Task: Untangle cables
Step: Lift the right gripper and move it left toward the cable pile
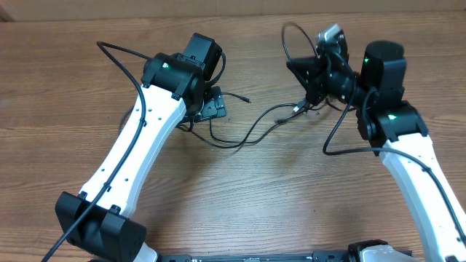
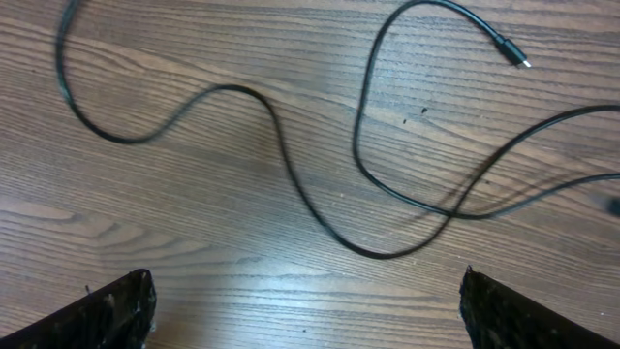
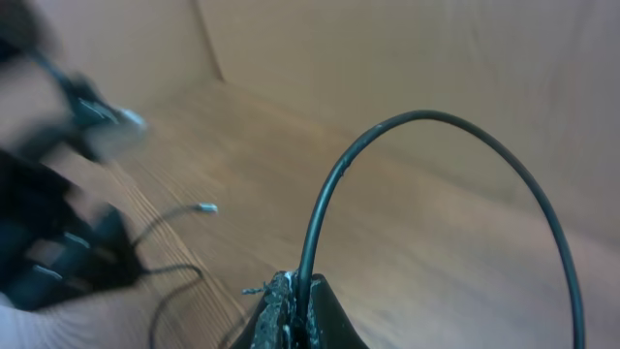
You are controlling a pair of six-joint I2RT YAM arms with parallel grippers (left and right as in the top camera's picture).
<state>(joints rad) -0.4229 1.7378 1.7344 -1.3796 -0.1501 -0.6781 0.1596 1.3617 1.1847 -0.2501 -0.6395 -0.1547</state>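
Just thin black cables [image 2: 373, 254] in loose, crossing curves, plug-tipped.

Arms: two, left arm [image 1: 135, 153] and right arm [image 1: 419, 171]. Finger pairs: two, left fingers [image 2: 111, 310] and right fingers [image 3: 291, 315]. Cables [image 2: 291, 184]: two strands crossing ahead of left fingers, one strand between right fingers; total unclear. Plug ends [image 1: 247, 99] [image 1: 298, 108]: two, between both finger pairs. Bench [image 1: 291, 196]: one.

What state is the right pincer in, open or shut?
Shut: the right pincer has its tips pinched on a black cable arching upward.
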